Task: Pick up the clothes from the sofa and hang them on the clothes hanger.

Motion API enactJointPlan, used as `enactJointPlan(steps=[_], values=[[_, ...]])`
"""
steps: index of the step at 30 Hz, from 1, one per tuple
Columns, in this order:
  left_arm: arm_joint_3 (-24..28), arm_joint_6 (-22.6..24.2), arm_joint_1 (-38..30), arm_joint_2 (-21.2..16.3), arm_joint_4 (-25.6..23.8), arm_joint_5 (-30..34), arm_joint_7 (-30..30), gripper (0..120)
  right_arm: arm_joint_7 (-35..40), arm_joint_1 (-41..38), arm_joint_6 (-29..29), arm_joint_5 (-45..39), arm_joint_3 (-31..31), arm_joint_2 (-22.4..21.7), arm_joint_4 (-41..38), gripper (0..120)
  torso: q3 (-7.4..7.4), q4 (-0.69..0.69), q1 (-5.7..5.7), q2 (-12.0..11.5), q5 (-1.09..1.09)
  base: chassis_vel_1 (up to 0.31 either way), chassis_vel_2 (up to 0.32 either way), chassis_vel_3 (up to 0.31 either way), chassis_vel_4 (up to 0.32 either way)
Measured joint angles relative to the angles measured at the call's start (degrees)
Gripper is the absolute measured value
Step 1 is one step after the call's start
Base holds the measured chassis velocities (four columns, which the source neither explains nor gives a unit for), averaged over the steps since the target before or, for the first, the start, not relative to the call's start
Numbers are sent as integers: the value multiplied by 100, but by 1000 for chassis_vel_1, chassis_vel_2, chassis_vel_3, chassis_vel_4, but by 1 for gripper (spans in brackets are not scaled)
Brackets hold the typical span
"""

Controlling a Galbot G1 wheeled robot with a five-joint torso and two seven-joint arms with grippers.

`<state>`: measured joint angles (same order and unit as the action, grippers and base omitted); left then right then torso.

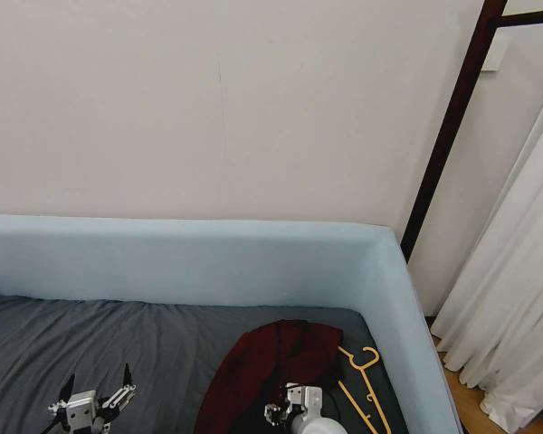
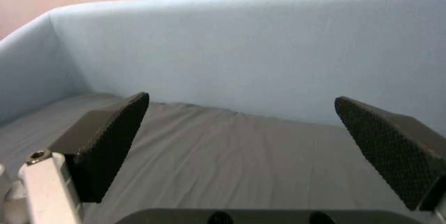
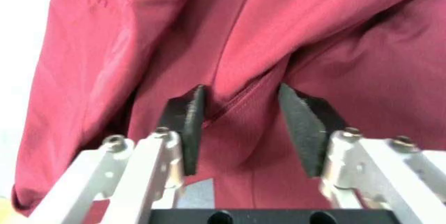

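Head view, entries running outward from the task's thing: dark red garment (image 1: pixel 271 371), crumpled in a heap on the grey seat cover (image 1: pixel 109 339) of the sofa, toward its right-hand end and short of the corner where the pale blue backrest (image 1: pixel 208 262) meets the armrest (image 1: pixel 403 334). Yellow hanger (image 1: pixel 366 384), lying flat on the seat just beside the garment, between it and the armrest, hook end toward the backrest. Right gripper (image 1: pixel 285 411), low at the near edge of the garment, down on the cloth; in the right wrist view its fingers (image 3: pixel 187 125) stand at a fairly narrow gap, not closed together, astride a raised fold of the red fabric with the pads at the cloth's surface. Left gripper (image 1: pixel 95 398), low over bare seat cover, well apart from the garment on its left side; in the left wrist view its fingers (image 2: pixel 115 140) are spread wide with nothing between them, pointing at the backrest. Behind the sofa: plain pale wall (image 1: pixel 208 108); dark rack pole (image 1: pixel 448 127), rising at a slant from behind the sofa's right corner; white curtain (image 1: pixel 516 298) at the far right; strip of wooden floor (image 1: pixel 466 407) below it.
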<state>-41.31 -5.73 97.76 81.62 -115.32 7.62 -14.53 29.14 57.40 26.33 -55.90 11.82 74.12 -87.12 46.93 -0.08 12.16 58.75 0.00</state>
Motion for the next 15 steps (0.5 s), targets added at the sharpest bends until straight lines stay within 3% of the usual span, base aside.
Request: enactJointPlan(steps=[1, 9, 15], values=[[0, 0, 0, 0, 0, 0, 0, 100, 0, 0, 0, 0, 0, 0, 0, 39, 0, 0, 0, 0, 0, 0, 0, 0, 0], [-9, -30, -14, 13, 59, -3, -18, 100, -422, -17, -209, 319, 67, -20, 115, 5, 0, 0, 0, 0, 0, 0, 0, 0, 0], [-18, -35, -47, 13, 100, 0, -29, 100, -736, -73, -611, 523, 161, -199, 68, 0, 0, 0, 0, 0, 1, 0, 0, 0, 0]])
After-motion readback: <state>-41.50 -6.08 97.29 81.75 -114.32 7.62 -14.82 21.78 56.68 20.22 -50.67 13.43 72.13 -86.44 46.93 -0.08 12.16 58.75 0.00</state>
